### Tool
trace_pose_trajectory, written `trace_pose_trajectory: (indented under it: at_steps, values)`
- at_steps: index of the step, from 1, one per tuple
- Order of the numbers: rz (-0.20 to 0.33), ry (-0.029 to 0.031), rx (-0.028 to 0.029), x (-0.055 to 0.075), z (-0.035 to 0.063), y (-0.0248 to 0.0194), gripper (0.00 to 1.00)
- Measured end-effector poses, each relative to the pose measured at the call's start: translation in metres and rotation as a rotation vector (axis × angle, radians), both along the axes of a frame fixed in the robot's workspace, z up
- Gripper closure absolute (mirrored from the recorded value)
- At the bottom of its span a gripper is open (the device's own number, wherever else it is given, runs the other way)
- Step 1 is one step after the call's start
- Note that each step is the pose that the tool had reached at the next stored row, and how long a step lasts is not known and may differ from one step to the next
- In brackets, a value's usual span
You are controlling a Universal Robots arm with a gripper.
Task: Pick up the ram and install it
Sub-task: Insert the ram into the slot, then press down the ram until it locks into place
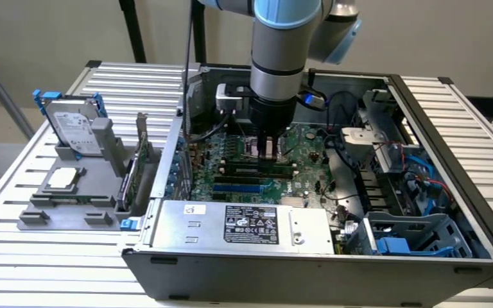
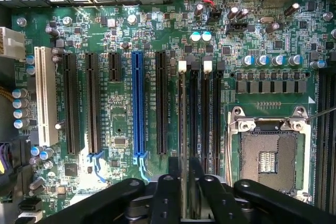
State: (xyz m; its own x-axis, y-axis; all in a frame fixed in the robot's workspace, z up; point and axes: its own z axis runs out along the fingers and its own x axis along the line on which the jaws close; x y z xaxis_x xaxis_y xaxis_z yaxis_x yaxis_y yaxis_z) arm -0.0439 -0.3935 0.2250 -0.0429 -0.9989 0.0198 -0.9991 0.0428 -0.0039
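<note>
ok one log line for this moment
stage: install | gripper: over memory slots | ram: on edge in slot, between jaws | cpu socket: empty

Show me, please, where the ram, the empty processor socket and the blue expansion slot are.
ram (image 2: 182,145): wrist view, its thin top edge.
processor socket (image 2: 268,161): wrist view, its open middle.
blue expansion slot (image 2: 138,103): wrist view, mid-length.

One open computer case (image 1: 452,212) sits on one slatted table (image 1: 24,256). One motherboard (image 2: 131,35) carries one blue expansion slot (image 2: 138,103), one white slot (image 2: 46,95) and four memory slots (two with white latches), beside one empty processor socket (image 2: 268,156). One ram (image 2: 182,129) stands edge-on in a memory slot. Outside the case: one hard drive (image 1: 74,131), one silver processor chip (image 1: 65,179), one upright expansion card (image 1: 131,173). One power supply (image 1: 246,224).
</note>
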Motion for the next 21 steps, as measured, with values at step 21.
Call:
trace_pose_trajectory:
  at_steps: [21]
  values:
    - [0.0, 0.0006, 0.0, -0.001, 0.0187, -0.0003, 0.89]
